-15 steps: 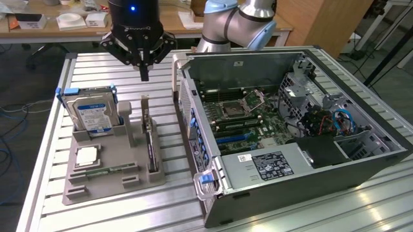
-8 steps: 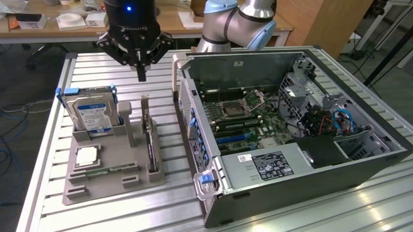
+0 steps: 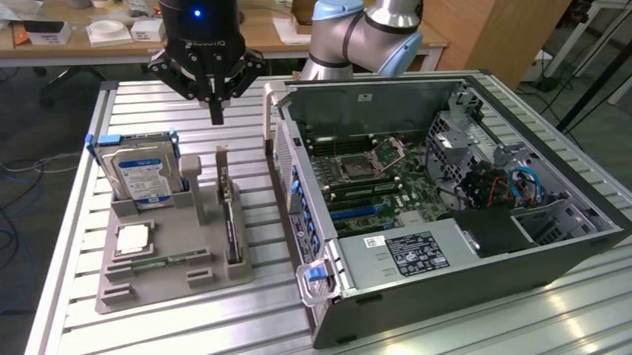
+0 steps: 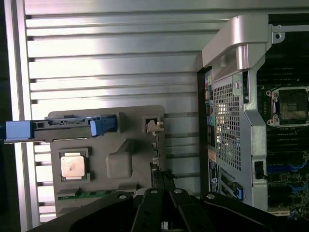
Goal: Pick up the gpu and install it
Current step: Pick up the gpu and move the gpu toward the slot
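Note:
The gpu (image 3: 230, 222) is a thin dark card standing on its edge in a slot of the grey holder (image 3: 168, 285), with its silver bracket (image 3: 222, 161) at the far end. My gripper (image 3: 216, 115) hangs above the table just beyond that bracket end, apart from the card, shut with nothing between its fingers. From the wrist view the gpu (image 4: 159, 173) shows edge-on, its bracket (image 4: 153, 126) at the holder's corner. The black fingers (image 4: 153, 212) are pressed together. The open computer case (image 3: 445, 207) lies on the exterior view's right with its motherboard (image 3: 371, 181) exposed.
The holder also carries a hard drive (image 3: 143, 174) with a blue-white label, a processor chip (image 3: 132, 238) and a green memory stick (image 3: 163, 260). The slatted metal table (image 3: 148, 103) has bare room behind the holder. The case wall (image 3: 291, 192) stands close beside the holder.

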### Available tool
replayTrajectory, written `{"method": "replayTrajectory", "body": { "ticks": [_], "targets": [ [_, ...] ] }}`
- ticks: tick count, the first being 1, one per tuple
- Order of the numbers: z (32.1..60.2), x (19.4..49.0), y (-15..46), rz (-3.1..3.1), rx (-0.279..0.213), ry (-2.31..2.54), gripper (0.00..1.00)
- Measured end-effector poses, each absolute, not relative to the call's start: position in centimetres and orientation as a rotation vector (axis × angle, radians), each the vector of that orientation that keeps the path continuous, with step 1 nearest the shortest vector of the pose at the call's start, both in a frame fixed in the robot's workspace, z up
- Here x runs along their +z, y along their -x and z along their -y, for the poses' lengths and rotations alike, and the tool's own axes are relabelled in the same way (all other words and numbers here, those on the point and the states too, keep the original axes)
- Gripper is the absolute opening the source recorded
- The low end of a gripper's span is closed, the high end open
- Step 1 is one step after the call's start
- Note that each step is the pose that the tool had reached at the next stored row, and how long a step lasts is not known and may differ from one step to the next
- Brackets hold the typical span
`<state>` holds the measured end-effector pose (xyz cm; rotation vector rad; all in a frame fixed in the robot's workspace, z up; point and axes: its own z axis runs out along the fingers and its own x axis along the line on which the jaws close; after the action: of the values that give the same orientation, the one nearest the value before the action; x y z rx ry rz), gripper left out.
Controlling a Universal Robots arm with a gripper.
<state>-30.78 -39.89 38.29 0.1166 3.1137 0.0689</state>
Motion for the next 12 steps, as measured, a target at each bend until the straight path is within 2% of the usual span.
{"method": "replayTrajectory", "body": {
  "ticks": [4,5,6,8,9,11,12],
  "targets": [
    [39.89,38.29,30.78,-3.114,0.069,-0.117,0.11],
    [39.88,38.29,30.78,-3.114,0.069,-0.117,0.17],
    [39.89,38.29,30.78,-3.114,0.069,-0.117,0.17],
    [39.89,38.29,30.78,-3.114,0.069,-0.117,0.29],
    [39.88,38.29,30.78,-3.114,0.069,-0.117,0.29],
    [39.89,38.29,30.78,-3.114,0.069,-0.117,0.41],
    [39.89,38.29,30.78,-3.114,0.069,-0.117,0.41]
  ]
}}
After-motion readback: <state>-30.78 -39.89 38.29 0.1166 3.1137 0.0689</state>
